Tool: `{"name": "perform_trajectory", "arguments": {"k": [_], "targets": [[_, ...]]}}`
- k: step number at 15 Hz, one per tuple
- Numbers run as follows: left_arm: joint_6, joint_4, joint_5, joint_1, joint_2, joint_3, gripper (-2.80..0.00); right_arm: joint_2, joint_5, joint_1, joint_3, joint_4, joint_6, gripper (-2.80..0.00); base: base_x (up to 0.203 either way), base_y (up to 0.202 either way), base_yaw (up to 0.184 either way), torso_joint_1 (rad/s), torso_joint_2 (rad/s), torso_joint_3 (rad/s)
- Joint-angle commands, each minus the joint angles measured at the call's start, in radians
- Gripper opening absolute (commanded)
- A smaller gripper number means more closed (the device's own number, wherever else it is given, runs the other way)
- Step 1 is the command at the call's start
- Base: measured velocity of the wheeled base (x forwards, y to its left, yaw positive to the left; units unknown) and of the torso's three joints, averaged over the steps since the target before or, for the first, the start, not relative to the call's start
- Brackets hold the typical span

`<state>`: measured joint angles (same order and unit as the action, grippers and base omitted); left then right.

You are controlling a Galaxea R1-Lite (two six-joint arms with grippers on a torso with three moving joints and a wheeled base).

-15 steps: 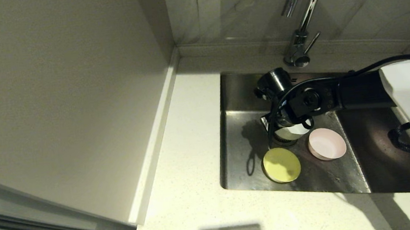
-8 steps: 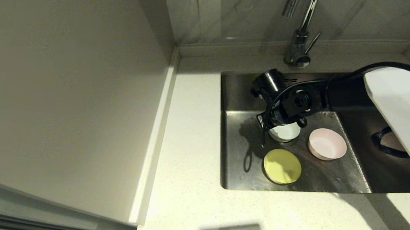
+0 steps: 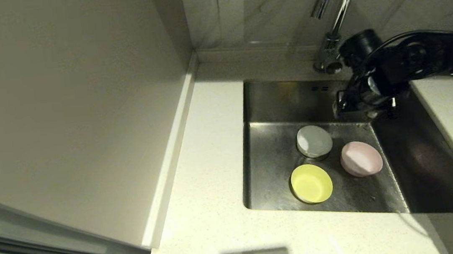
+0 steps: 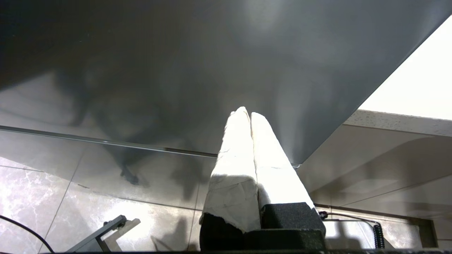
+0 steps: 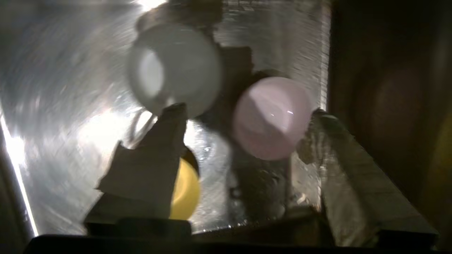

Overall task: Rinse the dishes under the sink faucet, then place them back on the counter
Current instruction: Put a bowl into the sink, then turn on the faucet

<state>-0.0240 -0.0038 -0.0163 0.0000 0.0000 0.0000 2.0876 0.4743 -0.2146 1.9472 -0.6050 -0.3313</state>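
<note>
- Over the back right corner of the sink [image 3: 265,97], just beside the faucet [image 3: 334,10], my right gripper [image 3: 361,106] hangs with its fingers spread and nothing between them.
- Below it, all three bowls sit apart on the sink floor: the white bowl [image 3: 314,141] nearest, the pink bowl [image 3: 360,158] beside that, the yellow bowl [image 3: 311,183] toward the front counter [image 3: 207,146].
- My left gripper [image 4: 250,116] stays off the work, fingers pressed together, holding nothing.

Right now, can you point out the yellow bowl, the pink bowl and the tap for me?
yellow bowl [image 3: 311,183]: head view, middle of its inside.
pink bowl [image 3: 360,158]: head view, middle of its inside.
tap [image 3: 342,9]: head view, on the upright chrome neck.
</note>
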Motion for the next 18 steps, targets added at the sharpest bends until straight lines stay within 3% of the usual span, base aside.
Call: {"name": "perform_trajectory", "arguments": {"k": [1,2,4,7,10,15,18], "targets": [[-0.001,-0.001,-0.001,0.000,-0.002,0.000,-2.80,-0.082,-0.020,0.081,0.009,-0.027,-0.029,-2.80,0.000,0.000,0.000,0.000,0.00,0.000],[-0.001,-0.001,-0.001,0.000,-0.002,0.000,-2.80,-0.099,-0.057,0.114,0.017,-0.029,-0.043,-2.80,0.000,0.000,0.000,0.000,0.00,0.000],[-0.001,-0.001,-0.001,0.000,-0.002,0.000,-2.80,-0.108,-0.095,0.155,0.031,0.000,-0.155,-2.80,0.000,0.000,0.000,0.000,0.00,0.000],[-0.001,-0.001,-0.001,0.000,-0.002,0.000,-2.80,-0.096,-0.096,0.202,0.032,0.190,-0.265,-2.80,0.000,0.000,0.000,0.000,0.00,0.000],[-0.001,-0.001,-0.001,0.000,-0.002,0.000,-2.80,-0.082,-0.107,0.222,0.032,0.379,-0.312,-2.80,0.000,0.000,0.000,0.000,0.00,0.000],[-0.001,-0.001,-0.001,0.000,-0.002,0.000,-2.80,-0.085,-0.118,0.195,0.032,0.490,-0.379,-2.80,0.000,0.000,0.000,0.000,0.00,0.000],[-0.001,-0.001,-0.001,0.000,-0.002,0.000,-2.80,-0.084,-0.218,0.168,0.033,0.568,-0.409,-2.80,0.000,0.000,0.000,0.000,0.00,0.000]]}}
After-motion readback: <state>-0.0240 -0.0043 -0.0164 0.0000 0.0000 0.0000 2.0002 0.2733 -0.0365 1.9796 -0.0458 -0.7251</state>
